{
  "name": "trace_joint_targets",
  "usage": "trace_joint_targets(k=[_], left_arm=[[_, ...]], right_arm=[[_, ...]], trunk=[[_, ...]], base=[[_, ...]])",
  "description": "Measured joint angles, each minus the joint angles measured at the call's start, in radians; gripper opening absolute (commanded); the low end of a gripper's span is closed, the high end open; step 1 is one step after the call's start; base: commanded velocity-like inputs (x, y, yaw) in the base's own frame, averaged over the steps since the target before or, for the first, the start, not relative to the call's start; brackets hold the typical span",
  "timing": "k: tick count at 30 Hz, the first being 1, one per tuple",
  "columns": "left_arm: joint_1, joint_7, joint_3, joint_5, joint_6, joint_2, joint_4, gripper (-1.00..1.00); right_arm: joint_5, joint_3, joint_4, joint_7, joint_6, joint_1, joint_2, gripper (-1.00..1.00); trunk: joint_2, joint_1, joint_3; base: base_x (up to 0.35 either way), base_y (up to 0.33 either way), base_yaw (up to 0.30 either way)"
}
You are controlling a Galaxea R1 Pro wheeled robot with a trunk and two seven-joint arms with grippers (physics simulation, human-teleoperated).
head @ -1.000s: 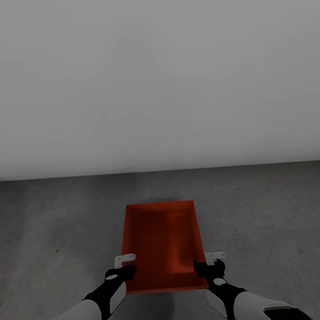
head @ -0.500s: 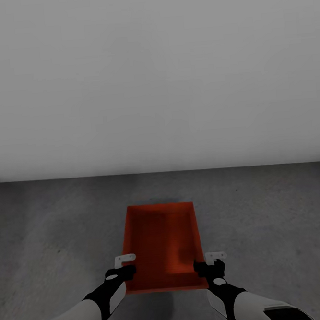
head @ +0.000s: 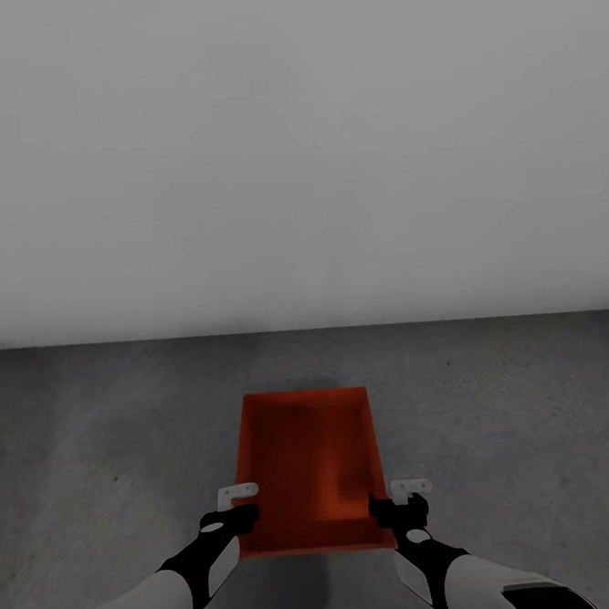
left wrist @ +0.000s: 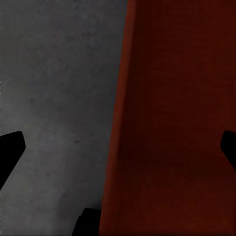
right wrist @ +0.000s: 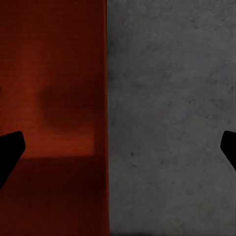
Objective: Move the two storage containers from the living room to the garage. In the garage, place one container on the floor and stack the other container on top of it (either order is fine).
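Note:
One red-orange storage container [head: 308, 469] lies lengthwise in front of me over the dark grey garage floor [head: 96, 449]. I cannot tell whether it rests on the floor. My left gripper [head: 241, 504] is at its left side wall near the close end, and my right gripper [head: 399, 498] is at its right side wall. In the left wrist view the left gripper [left wrist: 119, 150] has its fingers [left wrist: 10, 153] wide apart astride the container wall [left wrist: 162, 123]. In the right wrist view the right gripper [right wrist: 119, 150] is just as wide, its fingers [right wrist: 10, 152] astride the container's edge [right wrist: 54, 98].
A bare pale grey wall [head: 293, 159] rises straight ahead and meets the floor a short way beyond the container. Rough concrete floor [right wrist: 172, 98] stretches out on both sides of the container.
The view has shifted slightly: the wall's foot and the container's far edge sit a little lower in the picture. Both grippers keep their places at the container's sides.

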State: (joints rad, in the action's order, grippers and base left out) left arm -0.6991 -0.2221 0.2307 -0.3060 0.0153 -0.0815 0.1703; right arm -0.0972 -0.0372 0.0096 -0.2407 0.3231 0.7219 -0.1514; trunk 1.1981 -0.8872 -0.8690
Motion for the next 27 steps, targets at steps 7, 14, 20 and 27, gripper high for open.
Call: trace_joint_targets(k=[7, 14, 20, 27], left_arm=[[0.0, 0.0, 0.0, 0.0, 0.0, 0.001, 0.0, 1.0], [0.0, 0.0, 0.001, -0.002, 0.0, 0.003, 0.001, 1.0], [0.0, 0.0, 0.001, -0.002, 0.0, 0.004, 0.001, 1.0], [0.0, 0.0, 0.002, -0.002, 0.0, 0.005, 0.002, 1.0]], right_arm=[[0.0, 0.0, 0.0, 0.0, 0.005, 0.0, 0.001, 1.0], [0.0, 0.0, 0.0, 0.0, 0.007, 0.0, 0.002, 1.0], [0.0, 0.0, 0.0, 0.0, 0.007, 0.0, 0.003, 1.0], [0.0, 0.0, 0.0, 0.001, 0.007, 0.0, 0.003, 1.0]], trunk=[[-0.049, 0.027, 0.022], [-0.098, 0.054, 0.044], [-0.14, 0.077, 0.063], [-0.189, 0.104, 0.085]], base=[[0.0, 0.0, 0.0], [0.0, 0.0, 0.0], [0.0, 0.0, 0.0], [0.0, 0.0, 0.0]])
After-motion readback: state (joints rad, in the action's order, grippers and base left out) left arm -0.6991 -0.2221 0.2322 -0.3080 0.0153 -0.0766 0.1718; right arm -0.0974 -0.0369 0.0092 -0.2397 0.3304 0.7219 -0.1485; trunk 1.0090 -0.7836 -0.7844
